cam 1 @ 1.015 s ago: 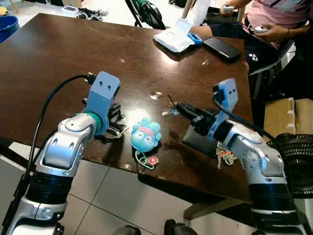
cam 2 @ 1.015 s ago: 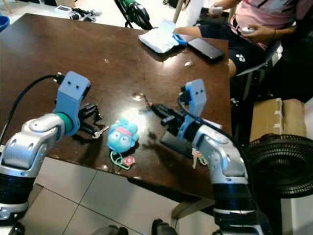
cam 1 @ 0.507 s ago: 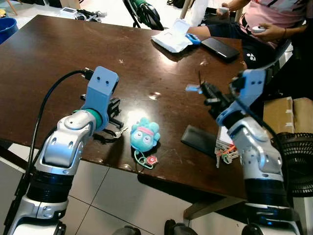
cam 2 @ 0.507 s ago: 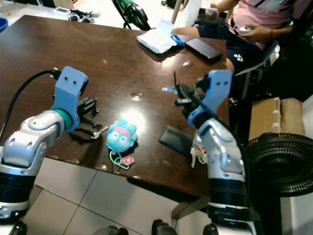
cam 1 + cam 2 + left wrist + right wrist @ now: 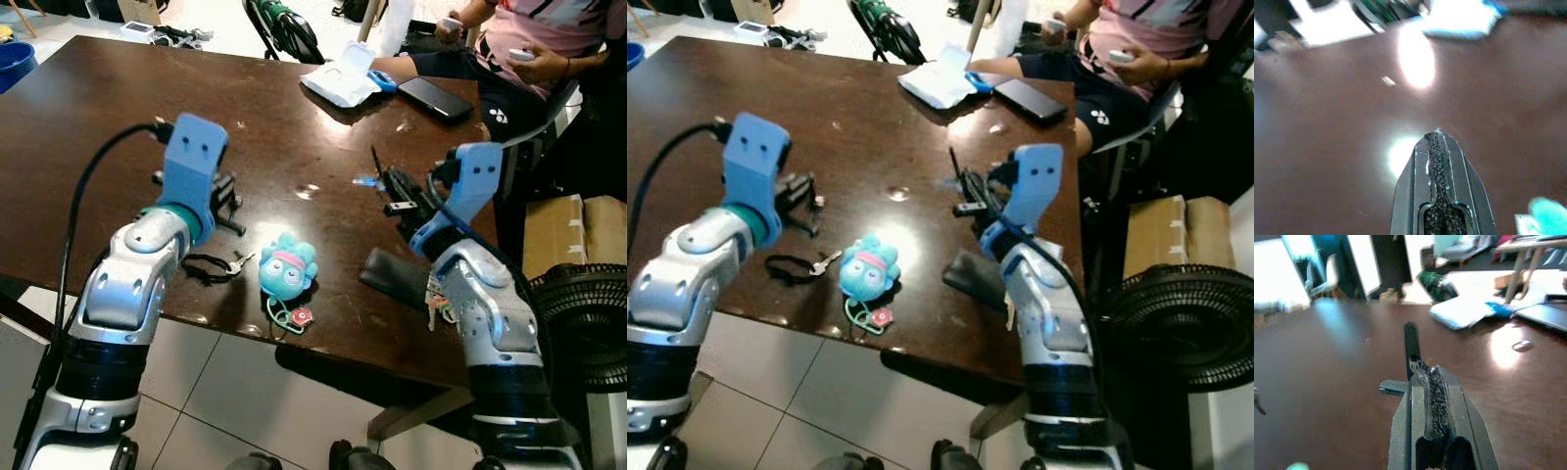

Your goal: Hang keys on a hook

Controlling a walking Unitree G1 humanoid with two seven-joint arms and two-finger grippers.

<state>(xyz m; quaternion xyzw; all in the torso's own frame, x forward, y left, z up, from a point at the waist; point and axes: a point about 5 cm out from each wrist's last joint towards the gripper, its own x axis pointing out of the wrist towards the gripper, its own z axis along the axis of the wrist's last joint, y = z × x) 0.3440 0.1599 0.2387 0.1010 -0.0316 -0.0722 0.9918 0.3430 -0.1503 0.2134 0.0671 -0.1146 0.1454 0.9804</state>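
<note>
Dark brown desk (image 5: pixel 118 108) in front of me, someone seated at the far corner with a phone (image 5: pixel 444 98) and a white packet (image 5: pixel 345 78) beside them. The keys (image 5: pixel 211 266), on a black loop, lie on the desk near the front edge, just left of a teal plush keychain (image 5: pixel 286 271).

My right tool (image 5: pixel 384 181) is up off the desk, clamped shut on a small hook (image 5: pixel 1409 360) with a black upright prong and a grey crossbar, at least that's how I read it; it's small in the head views. My left tool (image 5: pixel 227 201) is rising above and just behind the keys, not touching them. From the head views the fingers (image 5: pixel 1438 196) look open with nothing in them.

So I figure the step is lifting the left tool away from the keys. To grab them, I'd bring the left tool down over the black loop rather than the flat key, pinch it, and hold the hook steady meanwhile.
</note>
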